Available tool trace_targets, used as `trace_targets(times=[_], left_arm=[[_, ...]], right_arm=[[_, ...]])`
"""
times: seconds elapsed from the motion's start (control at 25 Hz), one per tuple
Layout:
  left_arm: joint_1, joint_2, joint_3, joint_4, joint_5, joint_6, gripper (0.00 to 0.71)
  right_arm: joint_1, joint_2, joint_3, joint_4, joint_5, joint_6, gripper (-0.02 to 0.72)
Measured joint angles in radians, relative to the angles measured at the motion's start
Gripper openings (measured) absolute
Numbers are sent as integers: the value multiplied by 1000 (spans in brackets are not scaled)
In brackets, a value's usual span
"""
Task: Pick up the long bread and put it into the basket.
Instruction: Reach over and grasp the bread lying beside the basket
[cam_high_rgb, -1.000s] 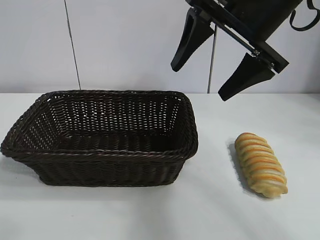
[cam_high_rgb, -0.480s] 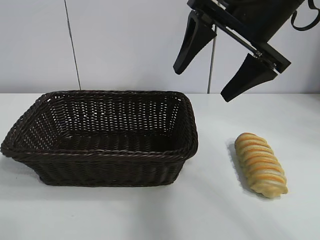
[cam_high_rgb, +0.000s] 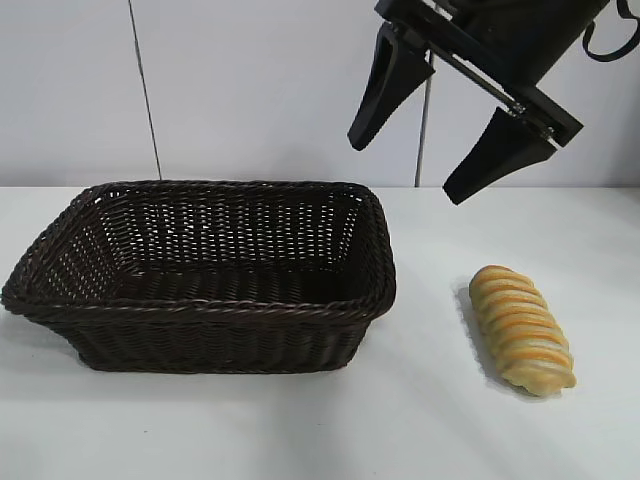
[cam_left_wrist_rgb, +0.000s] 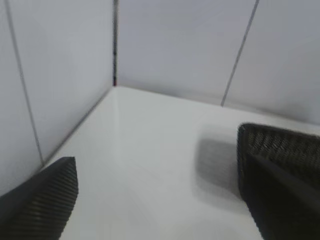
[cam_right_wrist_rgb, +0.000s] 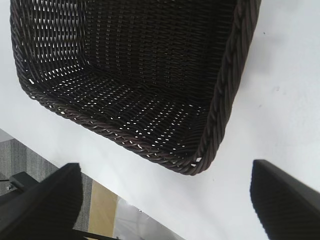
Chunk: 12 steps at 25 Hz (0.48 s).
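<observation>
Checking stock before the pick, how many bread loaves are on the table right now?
1. The long bread lies on the white table to the right of the basket, which holds no loaves.

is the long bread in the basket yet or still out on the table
Out. The long bread lies on the table beside the basket, apart from it; the basket's inside shows only bare wicker. The open right gripper hangs high above.
</observation>
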Motion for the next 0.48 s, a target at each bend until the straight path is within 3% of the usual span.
trace_targets(times=[0.32, 0.48], left_arm=[[0, 1, 33, 8, 0, 1, 648], [0, 1, 33, 8, 0, 1, 648]], right_arm=[[0, 0, -14, -19, 7, -18, 631], [0, -2, -110, -35, 85, -12, 631]])
